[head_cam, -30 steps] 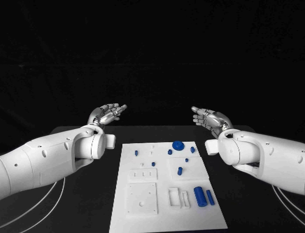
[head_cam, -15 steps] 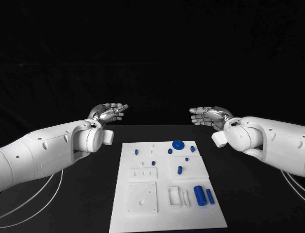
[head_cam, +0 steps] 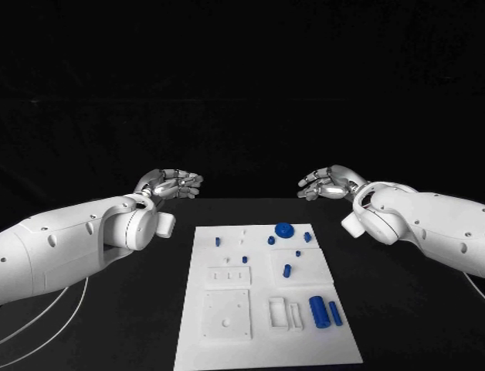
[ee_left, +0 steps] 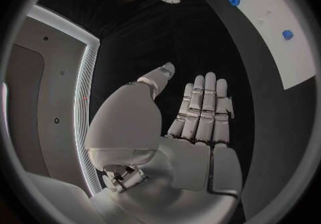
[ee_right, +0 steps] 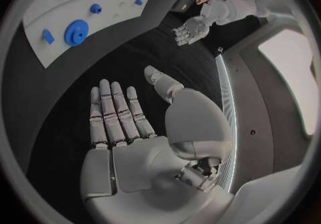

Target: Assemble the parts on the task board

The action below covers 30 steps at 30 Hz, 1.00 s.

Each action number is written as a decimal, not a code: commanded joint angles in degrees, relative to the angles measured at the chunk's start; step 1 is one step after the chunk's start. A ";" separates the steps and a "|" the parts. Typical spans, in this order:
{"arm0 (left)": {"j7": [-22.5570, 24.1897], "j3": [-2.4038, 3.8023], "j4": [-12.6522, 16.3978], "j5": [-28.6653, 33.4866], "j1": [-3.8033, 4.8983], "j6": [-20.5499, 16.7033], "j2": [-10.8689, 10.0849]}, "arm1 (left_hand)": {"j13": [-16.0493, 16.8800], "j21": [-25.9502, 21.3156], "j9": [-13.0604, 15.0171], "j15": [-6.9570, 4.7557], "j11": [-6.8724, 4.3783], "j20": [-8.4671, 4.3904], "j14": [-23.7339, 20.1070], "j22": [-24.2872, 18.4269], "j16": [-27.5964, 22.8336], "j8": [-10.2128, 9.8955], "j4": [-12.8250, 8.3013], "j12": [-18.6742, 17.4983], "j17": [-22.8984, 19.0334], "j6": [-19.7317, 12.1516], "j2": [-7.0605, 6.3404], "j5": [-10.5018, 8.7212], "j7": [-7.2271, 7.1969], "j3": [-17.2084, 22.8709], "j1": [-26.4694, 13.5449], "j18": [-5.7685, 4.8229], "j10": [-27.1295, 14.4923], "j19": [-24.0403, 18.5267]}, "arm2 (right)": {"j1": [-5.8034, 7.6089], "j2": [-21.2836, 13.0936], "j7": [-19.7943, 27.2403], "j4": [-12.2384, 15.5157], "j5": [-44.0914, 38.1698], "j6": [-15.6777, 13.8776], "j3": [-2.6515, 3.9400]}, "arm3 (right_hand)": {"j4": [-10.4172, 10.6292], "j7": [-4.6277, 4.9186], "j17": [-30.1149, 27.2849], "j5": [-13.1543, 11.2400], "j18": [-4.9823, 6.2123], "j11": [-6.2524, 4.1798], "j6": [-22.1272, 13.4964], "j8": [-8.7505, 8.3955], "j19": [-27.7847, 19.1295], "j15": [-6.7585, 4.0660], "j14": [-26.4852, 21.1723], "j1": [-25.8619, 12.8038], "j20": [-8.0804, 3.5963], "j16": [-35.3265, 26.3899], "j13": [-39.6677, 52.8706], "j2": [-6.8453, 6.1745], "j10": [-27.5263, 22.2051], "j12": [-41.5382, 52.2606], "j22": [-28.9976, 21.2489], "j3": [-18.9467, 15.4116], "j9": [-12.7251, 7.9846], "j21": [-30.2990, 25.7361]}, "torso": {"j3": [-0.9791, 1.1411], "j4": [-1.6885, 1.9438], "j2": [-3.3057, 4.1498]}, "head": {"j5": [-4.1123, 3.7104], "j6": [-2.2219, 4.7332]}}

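Head view: over the last second both arms have turned inward, and the left hand (head_cam: 171,185) and right hand (head_cam: 330,184) (both empty, fingers apart) hang beyond the far end of the task board (head_cam: 267,340). No work has begun, I judge; the blue parts (head_cam: 283,229) lie untouched on the board, on the black table (head_cam: 142,325) before a dark backdrop.

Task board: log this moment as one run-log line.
left hand: empty, raised past board's far end | right hand: empty, raised likewise | task board: untouched | blue parts: lying on board, none held
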 commanded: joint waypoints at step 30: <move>1.72 0.32 18.38 -4.41 0.55 4.72 -8.56 | -0.92 0.02 -0.34 -0.64 0.25 -0.81 2.76 0.59 -1.62 -4.06 -7.72 -3.86 0.73 2.98 1.58 1.74 0.80 2.55 -4.88 -0.06 2.82 2.48 | -0.37 1.15 -3.61 5.81 -54.70 -2.19 0.17 | -2.64 -0.86 23.25 -1.76 5.97 -6.72 13.84 -1.00 39.54 -12.18 31.70 5.17 -13.07 37.40 -0.22 -3.95 17.12 -2.65 2.46 4.77 -2.20 34.15 | 0.42 2.54 6.95 | -2.11 3.25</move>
